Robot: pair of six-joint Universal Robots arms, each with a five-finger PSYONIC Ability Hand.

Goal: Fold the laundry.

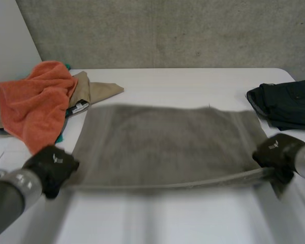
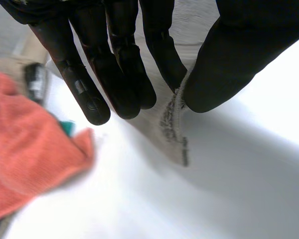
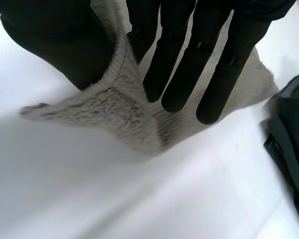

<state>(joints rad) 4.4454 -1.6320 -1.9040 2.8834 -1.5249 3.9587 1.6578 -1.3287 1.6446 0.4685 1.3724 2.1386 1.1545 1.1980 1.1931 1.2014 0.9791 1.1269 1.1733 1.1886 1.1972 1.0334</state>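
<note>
**A:** Where's the grey towel, and who has it?

**B:** It's spread flat across the middle of the frame, with its near edge raised off the desk and stretched taut. At lower left, the left robot hand pinches the near left corner between its thumb and one fingertip, the other fingers straight. At lower right, the right robot hand grips the near right corner between its thumb and straight fingers.

**A:** How should the fold go?

**B:** I'd carry both corners away together at the same height. Hold the edge taut, then lay it along the far edge so the corners match.

**A:** Is there enough room?

**B:** It's tight at upper left. The orange towel and a tan cloth lie just beside the far left corner, so a loose fold could land on them. The dark clothes sit near the far right corner. The bottom strip of the desk is bare.
</note>
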